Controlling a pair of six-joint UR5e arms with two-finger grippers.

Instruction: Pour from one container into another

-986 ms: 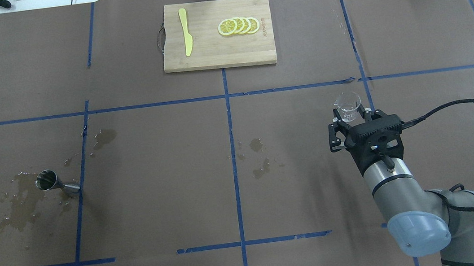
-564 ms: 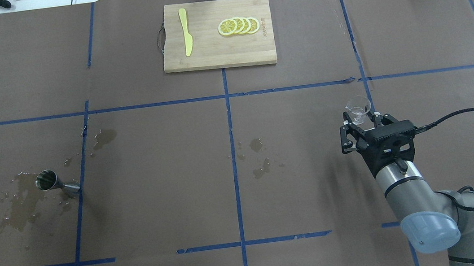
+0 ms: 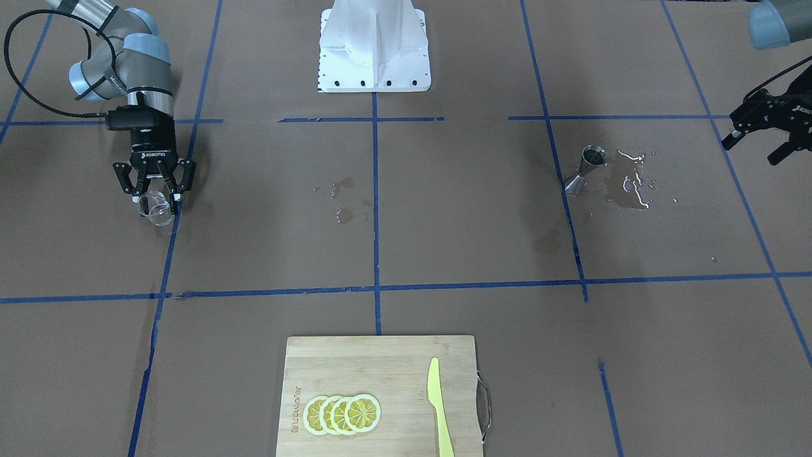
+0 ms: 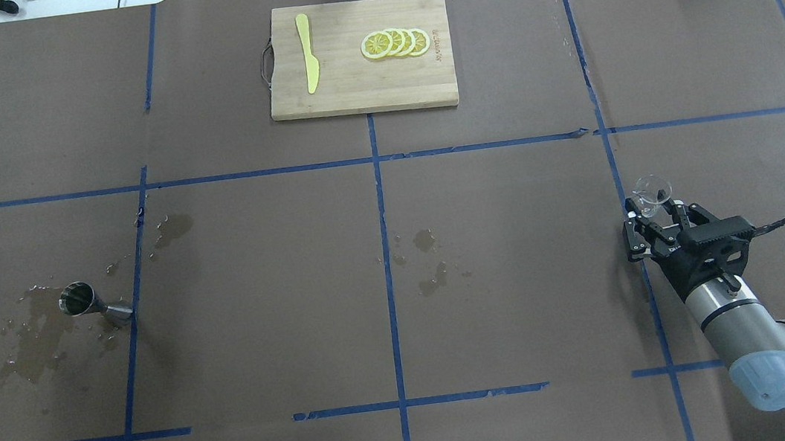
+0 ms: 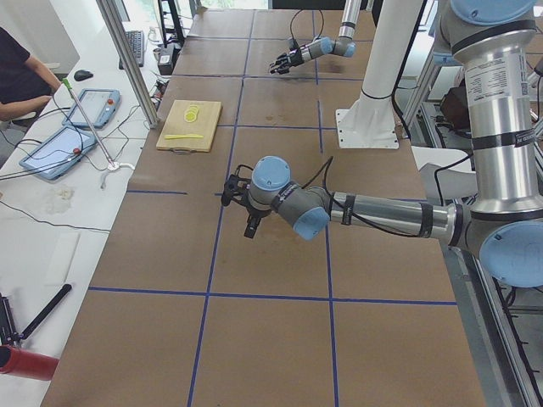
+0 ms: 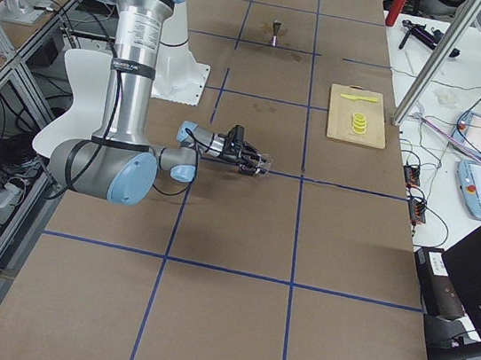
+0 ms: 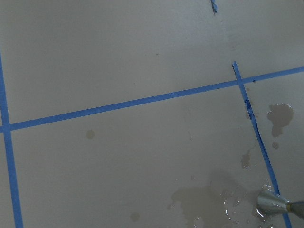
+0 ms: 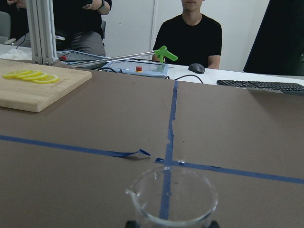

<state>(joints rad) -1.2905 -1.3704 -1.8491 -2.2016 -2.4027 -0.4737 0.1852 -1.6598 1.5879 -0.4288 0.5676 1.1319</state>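
Grips the clear glass measuring cup [image 4: 652, 190] low on its wall with the right claw [image 4: 654, 212], fingers drawn in against the glass, mouth up, pouring lip toward the left in the right wrist view. Holds it low over the right part of the table [image 4: 519, 272], just beside a blue tape line [image 4: 607, 149]; cannot tell whether the base touches the paper. Looks empty from the wrist camera. Reads "ROBOTIQ" in white on the right claw's black body in the front-facing view. Holds the left claw [image 3: 753, 151] spread wide with nothing in it, above the table's left end, near the steel jigger [image 4: 84, 303] but apart from it. Finds the jigger standing upright at another tape line, beside a wet patch [image 4: 33, 347], far across the table from the cup. Shows a burned-in brand mark on the cutting board [image 4: 347, 91] next to the lemon slices [image 4: 395, 42], too small to read, with a yellow knife [image 4: 306, 51] on the board's other half.
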